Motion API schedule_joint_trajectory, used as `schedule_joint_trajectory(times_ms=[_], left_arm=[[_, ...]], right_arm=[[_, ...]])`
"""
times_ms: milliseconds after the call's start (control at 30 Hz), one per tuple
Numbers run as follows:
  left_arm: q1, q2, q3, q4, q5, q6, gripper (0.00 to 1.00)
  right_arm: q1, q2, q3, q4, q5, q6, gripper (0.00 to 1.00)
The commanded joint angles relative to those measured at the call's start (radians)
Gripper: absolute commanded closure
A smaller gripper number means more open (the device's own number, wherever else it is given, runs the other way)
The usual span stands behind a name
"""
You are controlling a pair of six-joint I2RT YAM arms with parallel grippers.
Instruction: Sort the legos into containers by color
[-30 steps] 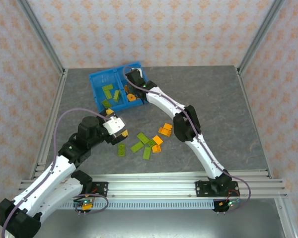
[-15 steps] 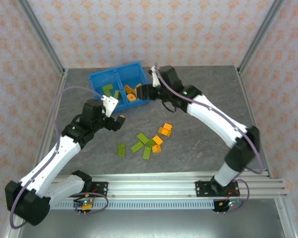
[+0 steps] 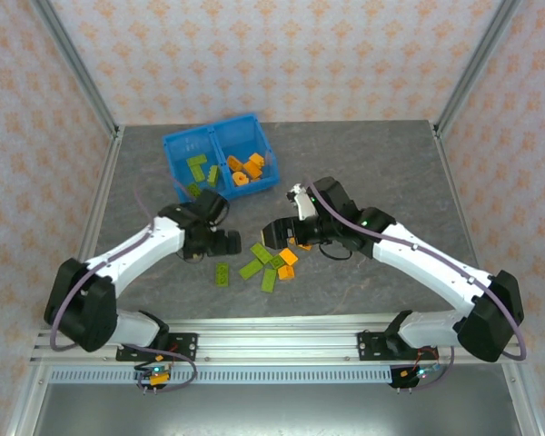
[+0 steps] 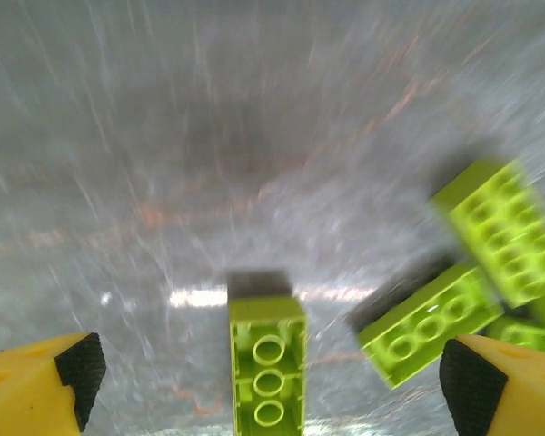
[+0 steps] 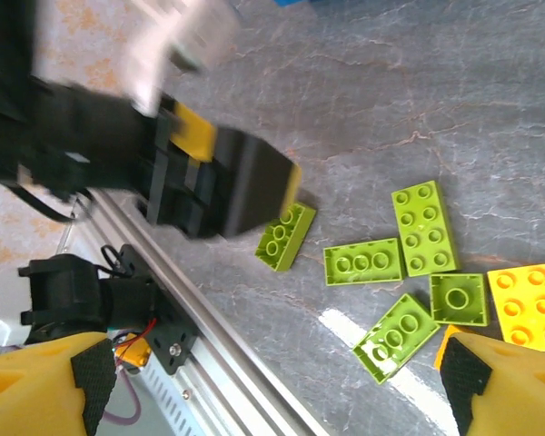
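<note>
The blue bin (image 3: 220,138) stands at the back left, with green legos (image 3: 200,173) in its left container and orange legos (image 3: 247,167) in its right one. Loose green legos (image 3: 259,265) and orange legos (image 3: 289,258) lie mid-table. My left gripper (image 3: 227,243) hangs open low over an upside-down green brick (image 4: 266,363), which lies between the yellow fingertips (image 4: 73,372) untouched. Two more green bricks (image 4: 427,322) lie to its right. My right gripper (image 3: 274,234) is open and empty above the pile. Below it lie several green bricks (image 5: 363,262) and an orange brick (image 5: 531,304), with the left gripper (image 5: 245,186) close by.
The two grippers are close together over the pile. The aluminium rail (image 3: 272,331) runs along the table's near edge. Frame posts (image 3: 77,68) and patterned walls close in the sides and back. Bare grey tabletop (image 3: 391,173) lies to the right.
My right gripper left the bin, swung up and over to the loose pile and opened. The left gripper dropped back toward the single green brick.
</note>
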Motion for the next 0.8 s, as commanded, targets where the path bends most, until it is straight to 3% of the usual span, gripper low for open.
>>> schedule_joint_trajectory(times_ms=[0, 167, 400, 567, 633, 767], left_arm=[[-0.046, 0.016, -0.028, -0.025, -0.047, -0.135, 0.05], [-0.075, 0.062, -0.098, 0.058, -0.022, -0.178, 0.26], [-0.093, 0.109, -0.131, 0.112, -0.008, -0.178, 0.36], [-0.116, 0.142, -0.124, 0.137, -0.005, -0.179, 0.53], [-0.122, 0.125, -0.113, 0.132, -0.015, -0.185, 0.61], [-0.124, 0.045, -0.079, 0.102, -0.044, -0.184, 0.66]], right_arm=[[0.007, 0.000, -0.022, 0.017, -0.031, 0.015, 0.06], [0.007, 0.010, -0.022, -0.004, -0.028, 0.001, 0.06], [0.008, -0.019, -0.051, -0.004, -0.020, 0.005, 0.06], [0.008, -0.054, -0.066, -0.012, -0.017, 0.017, 0.06], [0.010, -0.067, -0.068, -0.017, -0.024, 0.019, 0.06], [0.013, -0.079, -0.067, -0.027, -0.032, 0.012, 0.06]])
